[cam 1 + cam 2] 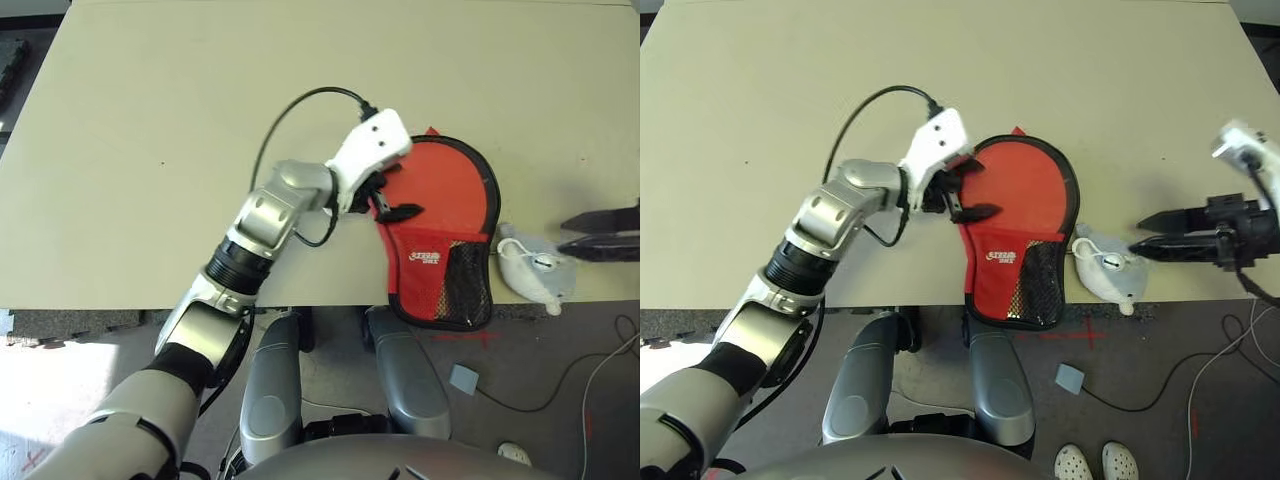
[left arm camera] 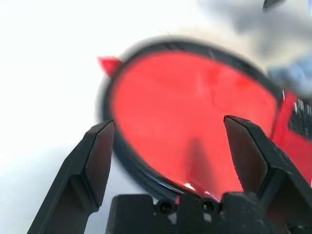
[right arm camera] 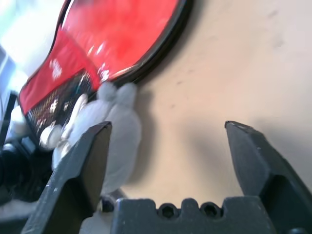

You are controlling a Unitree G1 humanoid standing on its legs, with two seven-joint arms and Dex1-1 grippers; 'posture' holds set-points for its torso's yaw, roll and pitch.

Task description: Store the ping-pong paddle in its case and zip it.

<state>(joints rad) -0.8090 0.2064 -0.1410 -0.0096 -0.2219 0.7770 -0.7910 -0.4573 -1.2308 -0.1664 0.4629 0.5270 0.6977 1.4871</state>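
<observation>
The red case (image 1: 440, 195) lies flat by the table's front edge, its mesh pocket (image 1: 462, 282) end hanging over the edge. Black zipper edging runs round its rim. The ping-pong paddle is hidden. My left gripper (image 1: 395, 197) is open at the case's left rim, and in the left wrist view its fingers (image 2: 97, 161) straddle the round red face (image 2: 195, 107). The grey-white plush charm (image 1: 1105, 268) lies just right of the case. My right gripper (image 1: 1145, 235) stands open a little right of the charm, tilted down above the table, holding nothing.
The beige table (image 1: 150, 150) stretches wide to the left and back. A black cable (image 1: 290, 110) loops over my left wrist. Below the front edge, the floor holds a grey square (image 1: 463, 379), cables and a pair of white shoes (image 1: 1095, 462).
</observation>
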